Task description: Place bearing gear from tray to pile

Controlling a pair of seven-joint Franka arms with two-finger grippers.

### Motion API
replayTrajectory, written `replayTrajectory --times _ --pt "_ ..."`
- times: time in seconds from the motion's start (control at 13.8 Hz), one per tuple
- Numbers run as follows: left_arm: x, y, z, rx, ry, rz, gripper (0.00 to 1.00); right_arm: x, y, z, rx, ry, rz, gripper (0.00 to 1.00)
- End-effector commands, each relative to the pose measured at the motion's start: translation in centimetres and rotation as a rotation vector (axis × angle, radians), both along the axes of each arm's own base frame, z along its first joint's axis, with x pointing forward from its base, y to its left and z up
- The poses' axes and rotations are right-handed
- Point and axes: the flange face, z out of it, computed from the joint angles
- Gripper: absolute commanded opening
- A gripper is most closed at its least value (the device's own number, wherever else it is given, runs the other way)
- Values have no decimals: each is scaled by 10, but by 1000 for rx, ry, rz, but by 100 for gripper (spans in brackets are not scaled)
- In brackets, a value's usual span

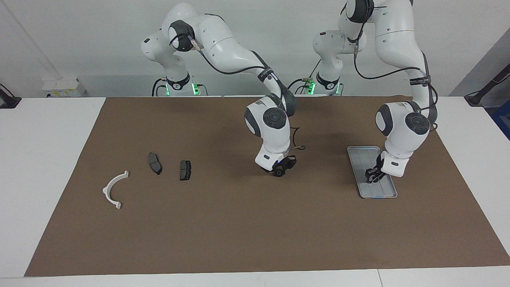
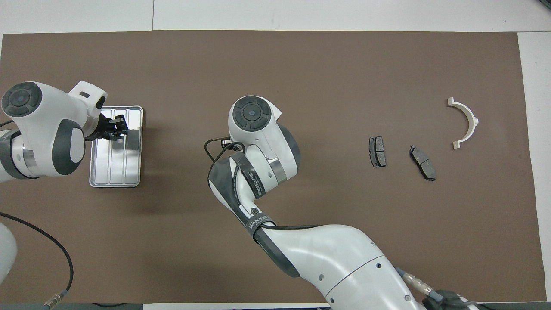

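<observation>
A small dark round bearing gear [image 1: 279, 173] sits between the fingertips of my right gripper [image 1: 280, 170], low over the middle of the brown mat. In the overhead view that arm's own wrist hides both. The silver tray [image 1: 360, 153] [image 2: 129, 172] lies toward the left arm's end, and my left gripper [image 1: 373, 177] [image 2: 114, 128] hangs just above it. The pile lies toward the right arm's end: a white arc bracket [image 1: 106, 188] [image 2: 472, 120] and two dark plates [image 1: 154, 163] [image 1: 185, 170].
The brown mat [image 1: 239, 231] covers most of the white table. A wide bare stretch of mat lies between my right gripper and the nearest dark plate [image 2: 377, 151]. The right arm's elbow and wrist [image 2: 262, 146] stand tall over the mat's middle.
</observation>
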Motion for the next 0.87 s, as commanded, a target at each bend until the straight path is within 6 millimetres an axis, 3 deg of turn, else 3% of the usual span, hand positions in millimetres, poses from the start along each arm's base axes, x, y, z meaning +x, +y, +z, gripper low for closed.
replayTrajectory --times 0.0,0.15,0.44,0.58,0.8 --pt "-11 2 -1 -2 -6 1 47 8 -23 44 25 -6 -44 0" --pt "-10 3 0 -2 -17 2 47 16 -42 68 19 -18 -63 0" --pt "-9 4 -1 -2 -27 -3 46 42 -120 130 30 -40 -122 0" --pt "-8 3 -1 -3 -32 -5 46 56 -171 144 -39 -42 -155 0" --pt "-8 3 0 -3 -33 -5 32 66 -280 180 -65 -22 -114 0"
